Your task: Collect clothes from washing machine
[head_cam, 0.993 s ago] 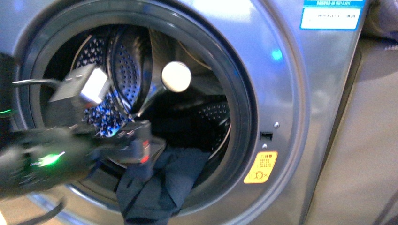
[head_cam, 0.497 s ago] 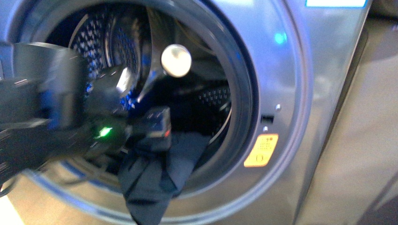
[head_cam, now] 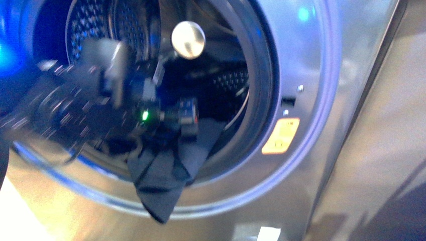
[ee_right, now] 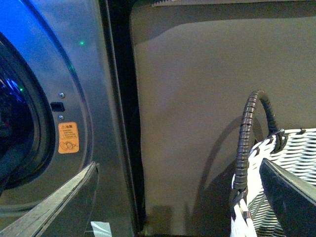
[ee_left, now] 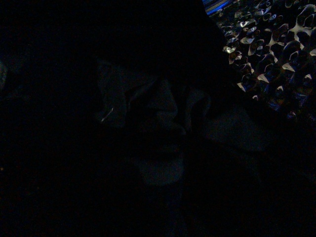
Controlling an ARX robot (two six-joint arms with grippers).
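The grey washing machine (head_cam: 311, 60) fills the front view, its round mouth open onto the perforated steel drum (head_cam: 95, 30). Dark navy clothes (head_cam: 166, 170) hang out over the lower rim of the mouth. My left arm is motion-blurred and reaches into the mouth. My left gripper (head_cam: 183, 118) is open just above the clothes, and I cannot tell if it touches them. The left wrist view is dark. My right gripper (ee_right: 173, 207) is open and empty, to the right of the machine (ee_right: 79, 74), and out of the front view.
An orange warning sticker (head_cam: 280, 135) sits right of the mouth and also shows in the right wrist view (ee_right: 68, 138). A pale round disc (head_cam: 188, 39) shows inside the drum. A woven white basket (ee_right: 291, 148) with a dark wrapped handle is beside a brown panel (ee_right: 197, 98).
My left arm has reached further right and deeper into the drum mouth. The front view has shifted, so the machine sits higher in frame. The clothes still hang over the rim.
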